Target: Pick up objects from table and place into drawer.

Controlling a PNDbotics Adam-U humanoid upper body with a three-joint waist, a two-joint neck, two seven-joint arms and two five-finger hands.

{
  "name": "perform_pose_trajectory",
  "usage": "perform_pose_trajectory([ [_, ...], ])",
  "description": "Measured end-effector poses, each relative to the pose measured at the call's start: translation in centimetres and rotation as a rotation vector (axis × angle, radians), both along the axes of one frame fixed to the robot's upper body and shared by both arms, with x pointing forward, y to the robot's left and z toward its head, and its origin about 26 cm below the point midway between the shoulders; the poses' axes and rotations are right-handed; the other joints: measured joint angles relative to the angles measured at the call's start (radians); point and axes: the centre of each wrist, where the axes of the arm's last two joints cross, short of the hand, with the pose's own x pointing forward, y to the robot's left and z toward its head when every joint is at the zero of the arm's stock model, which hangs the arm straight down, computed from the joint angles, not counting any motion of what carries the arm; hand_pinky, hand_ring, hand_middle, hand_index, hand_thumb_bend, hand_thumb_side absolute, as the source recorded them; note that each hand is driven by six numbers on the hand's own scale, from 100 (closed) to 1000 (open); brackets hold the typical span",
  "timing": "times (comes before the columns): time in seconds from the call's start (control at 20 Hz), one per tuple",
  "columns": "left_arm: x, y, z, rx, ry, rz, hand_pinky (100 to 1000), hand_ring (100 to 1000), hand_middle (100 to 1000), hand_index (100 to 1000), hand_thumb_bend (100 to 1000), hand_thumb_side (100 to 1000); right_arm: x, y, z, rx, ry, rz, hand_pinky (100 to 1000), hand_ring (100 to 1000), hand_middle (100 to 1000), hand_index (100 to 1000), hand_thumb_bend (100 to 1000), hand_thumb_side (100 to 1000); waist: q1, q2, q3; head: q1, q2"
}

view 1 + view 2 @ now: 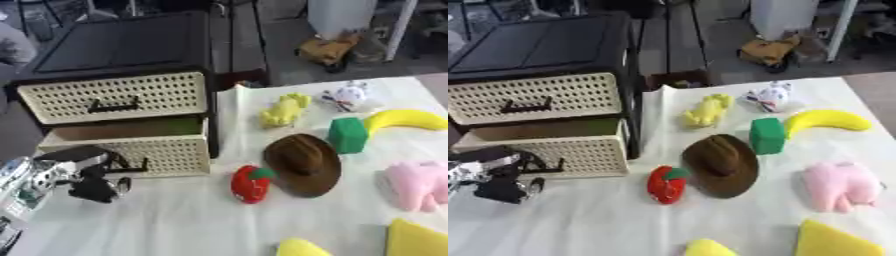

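Left robot hand (94,186) at lower drawer (166,152); two drawers, one hat (304,164).

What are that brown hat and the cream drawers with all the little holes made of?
The brown cowboy hat looks like matte felt or soft fabric: no shine, soft creases. The cream perforated drawers look like moulded plastic, with a regular grid of holes and a smooth face, set in a black frame.

The grey floor (289,45) lies at twelve o'clock. A white post (401,25) and a brown bag (328,49) stand there.
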Motion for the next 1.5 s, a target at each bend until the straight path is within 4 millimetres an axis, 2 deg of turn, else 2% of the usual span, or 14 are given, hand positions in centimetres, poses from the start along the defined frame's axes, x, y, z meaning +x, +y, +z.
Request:
perform_pose_trajectory([
  [0.25,0.7,0.5,-0.6,-0.001,0.039,0.026,333,160,181,848,100,530,0.0,0.0,-0.1,0.008,-0.002,0.0,795,935,854,895,100,1000,-0.001,0.002,-0.006,0.0,0.0],
  [0.4,0.8,0.7,-0.8,-0.007,0.048,0.031,329,158,180,805,100,531,0.0,0.0,-0.2,0.01,-0.005,-0.001,796,934,854,896,100,1000,-0.001,0.002,-0.006,0.0,0.0],
  [0.65,0.8,0.7,-0.9,-0.014,0.049,0.031,334,161,183,820,100,527,-0.1,-0.1,-0.2,0.012,-0.005,-0.006,797,935,853,895,100,1000,-0.001,0.002,-0.002,-0.001,0.0],
  [0.7,0.8,0.7,-0.9,-0.012,0.048,0.032,332,160,182,867,100,520,-0.1,-0.1,-0.2,0.012,-0.004,-0.006,797,935,853,895,100,1000,-0.001,0.002,-0.001,-0.001,0.0],
  [0.75,0.8,0.7,-0.9,-0.011,0.045,0.031,332,160,181,865,100,519,-0.2,-0.1,-0.3,0.012,-0.003,-0.007,797,935,853,895,100,1000,-0.001,0.002,-0.001,-0.001,0.0],
  [0.9,0.6,0.6,-0.9,-0.006,0.033,0.023,336,162,182,810,100,522,-0.2,-0.1,-0.3,0.013,-0.002,-0.008,797,936,853,895,100,1000,-0.002,0.002,0.0,-0.003,0.0],
  [1.5,-0.3,0.3,-1.3,0.014,0.034,0.008,341,162,180,734,100,501,-0.3,-0.2,-0.6,0.021,-0.003,-0.009,797,936,850,895,100,1000,-0.003,0.0,0.014,-0.005,0.001],
])
